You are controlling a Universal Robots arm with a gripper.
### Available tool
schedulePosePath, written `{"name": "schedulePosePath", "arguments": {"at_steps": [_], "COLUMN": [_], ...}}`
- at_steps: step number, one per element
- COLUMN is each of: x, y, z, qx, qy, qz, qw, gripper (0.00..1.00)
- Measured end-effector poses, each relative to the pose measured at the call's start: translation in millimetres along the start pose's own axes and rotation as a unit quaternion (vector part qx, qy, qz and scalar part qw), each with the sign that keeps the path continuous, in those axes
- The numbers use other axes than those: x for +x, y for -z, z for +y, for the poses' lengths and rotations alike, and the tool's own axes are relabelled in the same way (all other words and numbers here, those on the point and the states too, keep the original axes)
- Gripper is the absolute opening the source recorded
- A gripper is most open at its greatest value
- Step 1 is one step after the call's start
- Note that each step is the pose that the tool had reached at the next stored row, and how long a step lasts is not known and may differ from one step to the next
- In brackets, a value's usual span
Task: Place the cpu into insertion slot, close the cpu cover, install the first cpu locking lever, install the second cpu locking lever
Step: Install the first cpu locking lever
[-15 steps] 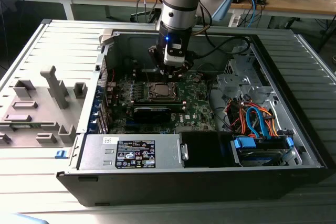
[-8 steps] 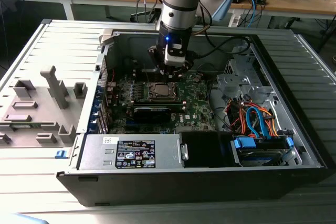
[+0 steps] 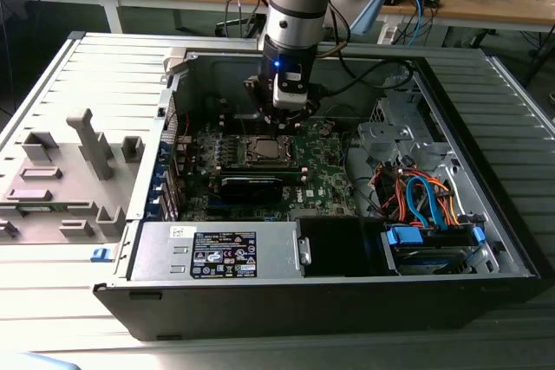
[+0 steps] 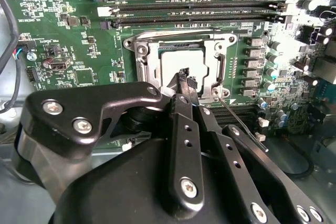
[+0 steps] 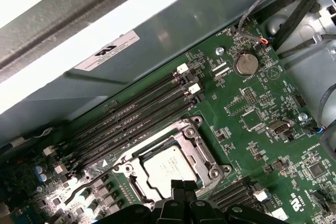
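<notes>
Already my gripper (image 4: 184, 80) hangs right over the cpu (image 4: 178, 61) seated in the slot (image 4: 140, 51). Its fingers (image 5: 177, 186) are pinched narrow, holding nothing. The cover (image 5: 195, 153) lies closed around the chip.

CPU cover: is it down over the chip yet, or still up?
Down. In both wrist views the cpu cover lies flat around the cpu, whose silver top shows through the cut-out. The gripper is right over it.

We see a grey ribbed table (image 3: 52, 75) carrying an open computer case (image 3: 486, 240) lying on its side, with grey fixture blocks (image 3: 65, 179) beside it.
</notes>
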State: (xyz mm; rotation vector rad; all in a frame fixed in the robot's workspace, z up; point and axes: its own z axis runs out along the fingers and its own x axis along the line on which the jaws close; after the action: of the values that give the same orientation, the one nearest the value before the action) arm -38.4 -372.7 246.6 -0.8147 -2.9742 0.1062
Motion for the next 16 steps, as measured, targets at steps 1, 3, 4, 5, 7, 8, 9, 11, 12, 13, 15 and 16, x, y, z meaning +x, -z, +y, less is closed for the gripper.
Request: {"name": "schedulePosePath", "arguments": {"at_steps": [1, 3, 4, 5, 7, 8, 9, 11, 12, 13, 15, 16], "x": [0.0, 0.0, 0.0, 0.0, 0.0, 0.0, 0.0, 0.0, 0.0, 0.0, 0.0, 0.0], "y": [0.0, 0.0, 0.0, 0.0, 0.0, -0.1, 0.0, 0.0, 0.0, 0.0, 0.0, 0.0], "z": [0.0, 0.0, 0.0, 0.0, 0.0, 0.1, 0.0, 0.0, 0.0, 0.0, 0.0, 0.0], "qx": [0.0001, 0.0001, 0.0002, 0.0003, 0.0002, -0.0002, -0.0036, -0.0109, -0.0170, -0.0253, -0.0475, -0.0582], "qy": [0.002, 0.004, 0.006, 0.008, 0.011, 0.012, 0.015, 0.017, 0.018, 0.019, 0.021, 0.022], "qz": [-0.0001, -0.0003, -0.0005, -0.0006, -0.0007, -0.0007, 0.0012, 0.0053, 0.0087, 0.0134, 0.0260, 0.0320], "qw": [1.00000, 0.99999, 0.99998, 0.99997, 0.99994, 0.99992, 0.99988, 0.99979, 0.99966, 0.99941, 0.99832, 0.99756], "gripper": [0.11, 0.11, 0.11, 0.11, 0.11, 0.11, 0.11, 0.11, 0.11, 0.11, 0.11, 0.11]}}
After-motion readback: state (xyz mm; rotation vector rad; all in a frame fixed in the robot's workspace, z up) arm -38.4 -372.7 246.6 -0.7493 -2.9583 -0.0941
